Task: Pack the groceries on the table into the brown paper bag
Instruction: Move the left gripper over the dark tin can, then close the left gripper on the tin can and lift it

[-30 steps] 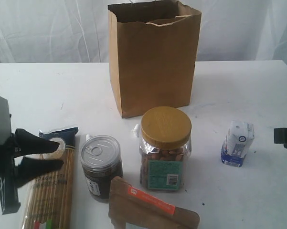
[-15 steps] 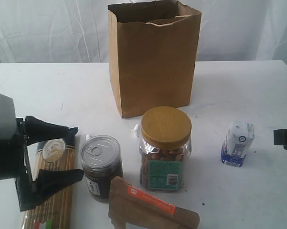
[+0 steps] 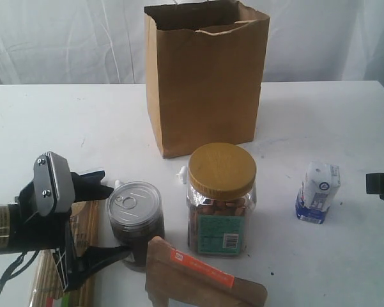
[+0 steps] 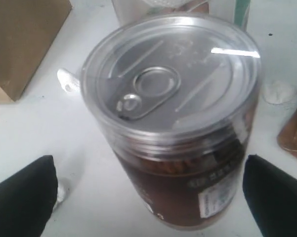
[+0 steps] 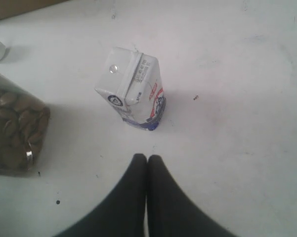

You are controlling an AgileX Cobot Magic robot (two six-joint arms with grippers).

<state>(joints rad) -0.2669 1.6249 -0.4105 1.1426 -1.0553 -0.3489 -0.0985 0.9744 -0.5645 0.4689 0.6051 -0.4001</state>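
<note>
The dark pull-tab jar stands upright between the two fingers of my open left gripper; both fingers stand clear of its sides. The spaghetti packet lies mostly hidden behind that arm. To the jar's right is the gold-lidded nut jar, with the orange-labelled brown pouch in front. The brown paper bag stands open at the back. My right gripper is shut and empty, a short way from the white-blue carton. The yellow bottle is out of view.
The white table stretches wide around the bag. A small white scrap lies between the two jars. The nut jar shows at the edge of the right wrist view.
My left gripper has come down, swung right and opened wide around the dark jar. The right gripper and the groceries have not moved.
</note>
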